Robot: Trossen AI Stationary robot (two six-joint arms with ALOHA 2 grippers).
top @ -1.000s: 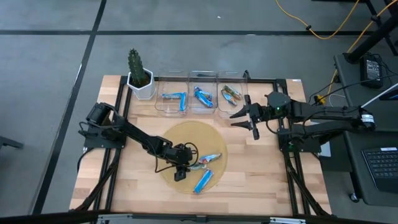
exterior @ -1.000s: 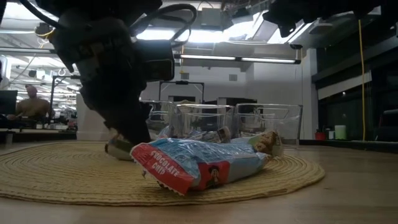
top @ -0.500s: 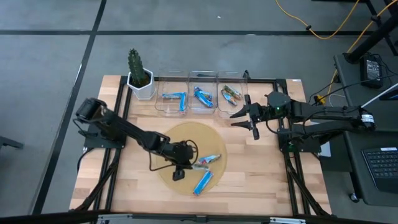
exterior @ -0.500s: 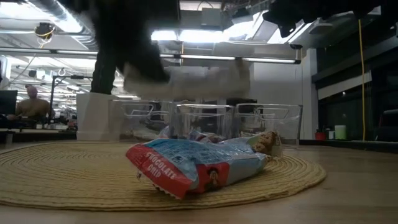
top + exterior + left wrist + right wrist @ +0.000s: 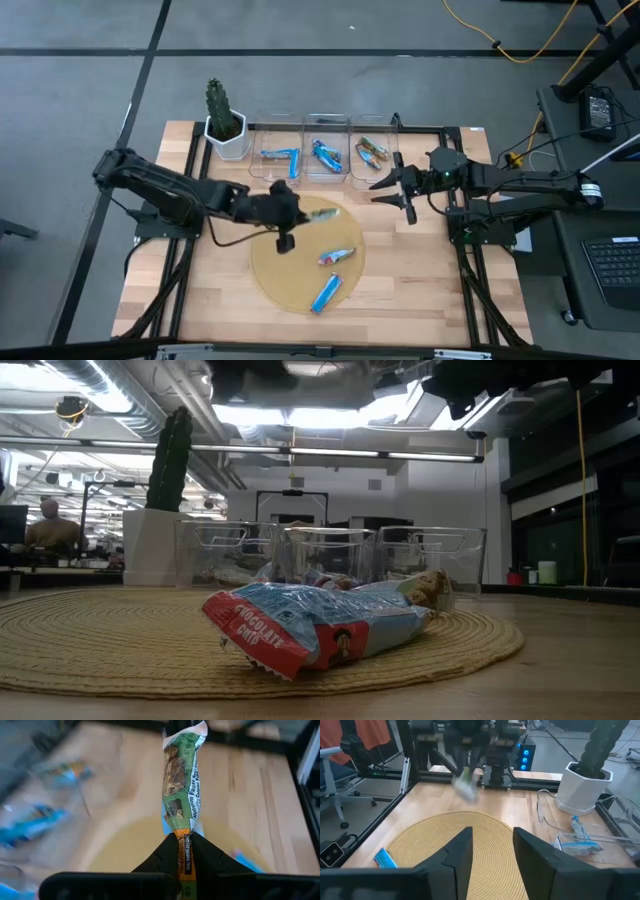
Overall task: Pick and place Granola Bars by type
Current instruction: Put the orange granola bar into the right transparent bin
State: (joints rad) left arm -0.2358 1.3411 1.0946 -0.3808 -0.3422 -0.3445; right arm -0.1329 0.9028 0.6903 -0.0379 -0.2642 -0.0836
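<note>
My left gripper [image 5: 302, 213] hangs above the far part of the round woven mat [image 5: 285, 285], shut on a green-and-gold granola bar [image 5: 182, 780]. That bar [image 5: 322, 212] sticks out from it toward the table's right. A blue-and-silver bar [image 5: 337, 256] and a bright blue bar [image 5: 326, 292] lie flat on the mat. Three clear bins [image 5: 325, 158] at the far edge hold more bars. My right gripper [image 5: 392, 198] waits open at the right, near the bins, with nothing between its fingers [image 5: 457, 855]. My left gripper pinches one end of the green-and-gold bar, at the orange strip of its wrapper [image 5: 183, 851], between its two fingers. The fingers slant down and point toward the table's right, in line with the bar. The bar juts out ahead of them, clear of the mat.
A cactus in a white pot [image 5: 225, 125] stands at the far left, beside the bins. Black frame rails [image 5: 190, 250] run along the table's left and right sides. Bare wood shows around the mat toward the near edge.
My left gripper has risen from the mat's middle and gone toward the far edge and the bins, tipping from steeply down to a shallower slant. It has carried the green-and-gold bar up with it, clear of the mat. The two blue bars stay on the mat.
</note>
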